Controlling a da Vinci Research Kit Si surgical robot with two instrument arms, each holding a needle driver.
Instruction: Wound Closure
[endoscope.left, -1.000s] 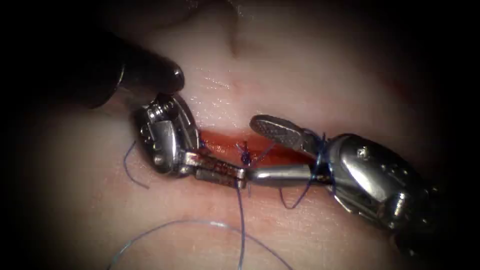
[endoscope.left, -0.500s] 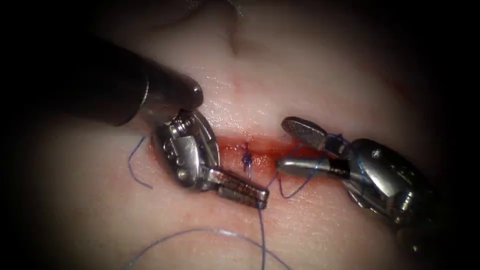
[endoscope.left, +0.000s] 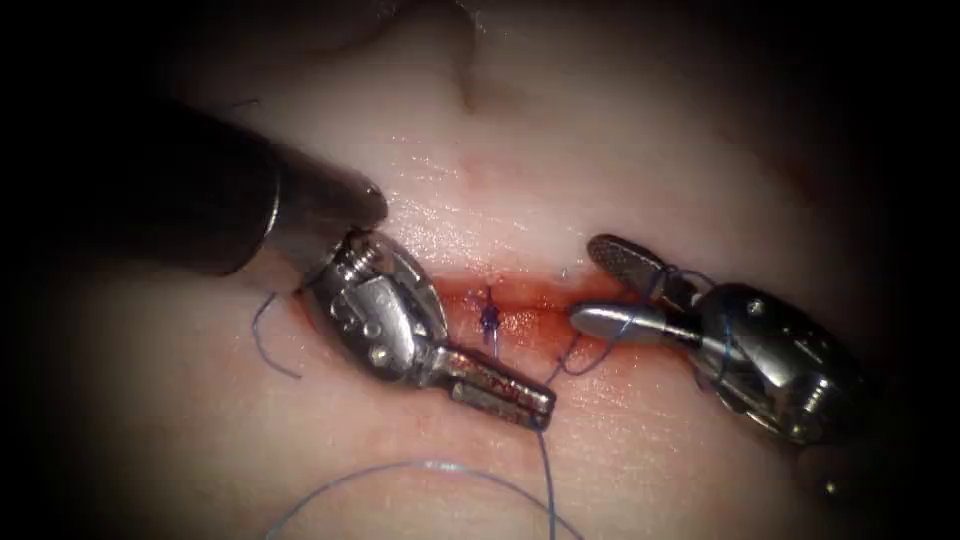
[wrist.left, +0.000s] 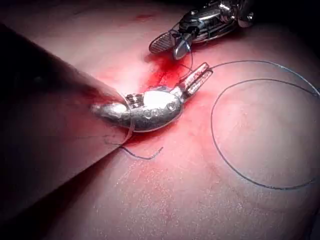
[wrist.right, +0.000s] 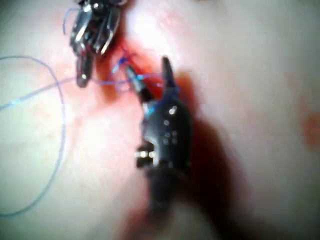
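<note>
Thread (endoscope.left: 545, 470) runs from the left hand (endoscope.left: 540, 405), clamped on it just below the cut (endoscope.left: 530, 305). Right hand (endoscope.left: 590, 285) gapes wide, thread looped round its jaws; whether it grips any is unclear. Needle's whereabouts: can't tell; a loop of thread lies across the tissue below.

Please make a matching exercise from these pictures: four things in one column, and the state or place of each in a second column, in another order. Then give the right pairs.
Things:
1. left tool
2. right tool
3. knot
4. red fluid

States or places:
A. jaws open, thread wrapped around them
B. lies along the cut
C. jaws shut on the thread
D. sits in the cut between the two tools

Pairs: 1-C, 2-A, 3-D, 4-B
</note>
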